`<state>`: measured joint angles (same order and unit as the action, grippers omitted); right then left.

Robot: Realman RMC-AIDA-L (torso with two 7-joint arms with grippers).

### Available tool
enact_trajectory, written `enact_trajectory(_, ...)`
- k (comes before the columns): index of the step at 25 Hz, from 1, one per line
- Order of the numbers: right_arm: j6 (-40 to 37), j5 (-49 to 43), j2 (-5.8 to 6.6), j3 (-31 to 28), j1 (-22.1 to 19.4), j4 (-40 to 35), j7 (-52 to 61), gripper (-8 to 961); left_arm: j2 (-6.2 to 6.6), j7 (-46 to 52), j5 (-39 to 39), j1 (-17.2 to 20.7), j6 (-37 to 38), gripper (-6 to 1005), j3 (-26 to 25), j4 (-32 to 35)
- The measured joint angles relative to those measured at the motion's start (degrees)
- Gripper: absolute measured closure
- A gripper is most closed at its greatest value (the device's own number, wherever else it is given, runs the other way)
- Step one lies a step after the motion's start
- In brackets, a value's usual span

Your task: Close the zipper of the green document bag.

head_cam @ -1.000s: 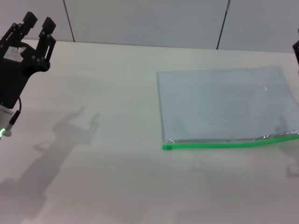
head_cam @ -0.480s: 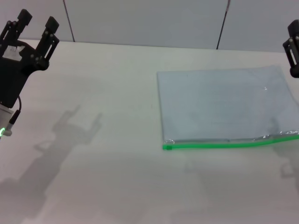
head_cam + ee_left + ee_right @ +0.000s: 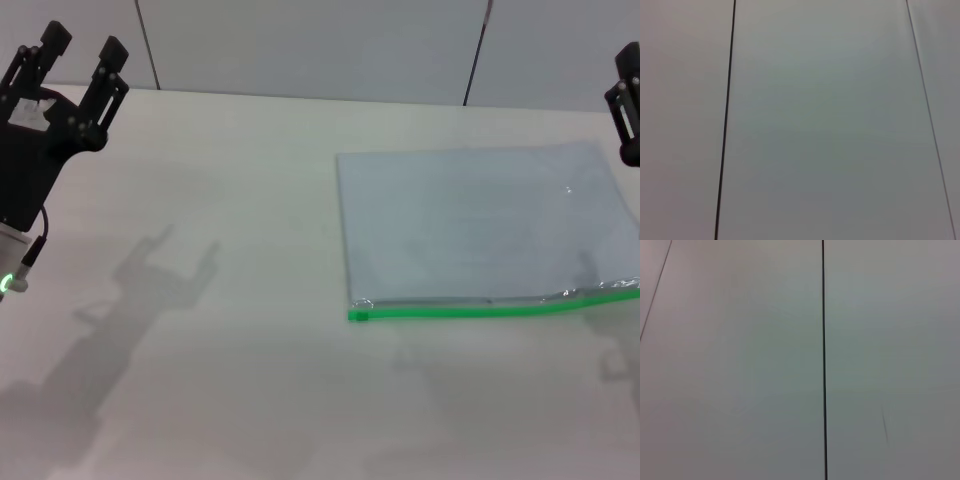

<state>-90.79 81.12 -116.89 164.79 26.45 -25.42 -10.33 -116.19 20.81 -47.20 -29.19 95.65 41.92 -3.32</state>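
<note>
The green document bag [image 3: 480,225], a flat translucent blue-grey pouch, lies on the right half of the white table. Its zipper [image 3: 490,309] is the bright green strip along the near long edge, running from the bag's near left corner off toward the right. I cannot make out the slider. My left gripper [image 3: 78,44] is raised at the far left, well away from the bag, open and empty. Only a black part of my right gripper [image 3: 628,100] shows at the right edge, above the bag's far right corner. Both wrist views show only wall panels.
The white table [image 3: 230,260] stretches bare to the left of the bag, with arm shadows on it. A panelled wall [image 3: 320,45] stands behind the table's far edge.
The left gripper's fingers have spread apart. The right gripper has come into view at the right edge. The bag has not moved.
</note>
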Motion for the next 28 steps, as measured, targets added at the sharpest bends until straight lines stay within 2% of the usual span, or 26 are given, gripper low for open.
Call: enact_trajectory(28, -0.2, 0.0, 0.0, 0.0, 0.0, -0.2, 0.1, 208, 0.0, 0.0, 0.4, 0.0, -0.2, 350, 0.0, -0.1)
